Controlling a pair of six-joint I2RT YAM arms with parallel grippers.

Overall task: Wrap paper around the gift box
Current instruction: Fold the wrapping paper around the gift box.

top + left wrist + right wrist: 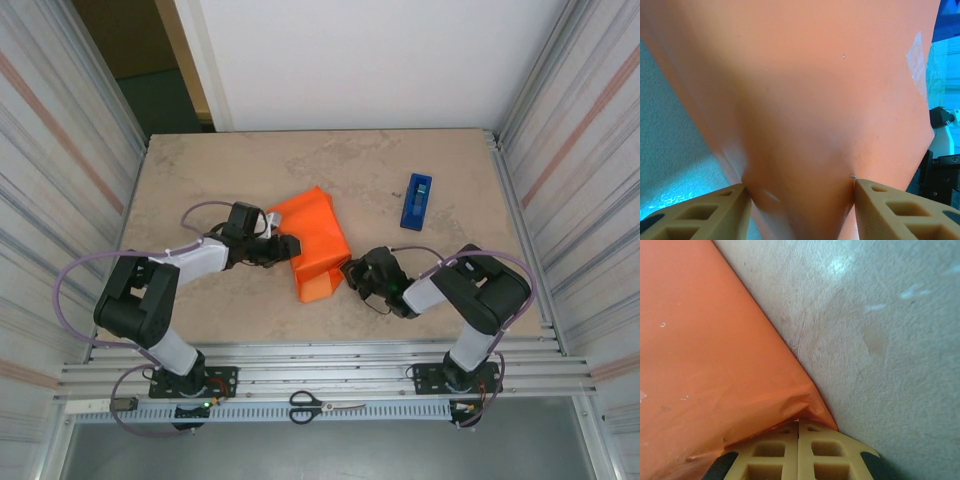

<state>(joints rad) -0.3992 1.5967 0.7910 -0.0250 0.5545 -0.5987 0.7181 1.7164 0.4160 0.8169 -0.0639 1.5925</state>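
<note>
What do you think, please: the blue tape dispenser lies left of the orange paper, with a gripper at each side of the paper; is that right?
Not quite: the top external view shows the tape dispenser lying right of the paper, not left. The left gripper and the right gripper do stand at its two sides.

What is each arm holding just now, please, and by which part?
The left fingers straddle the folded paper but don't clamp it yet; the right fingers, shut, seem to pinch one corner.

Beige tabletop (300,160) w/ white back wall (370,60), 2 ribbed metal side panels (60,120), dark doorway (160,95) top-L.
</note>
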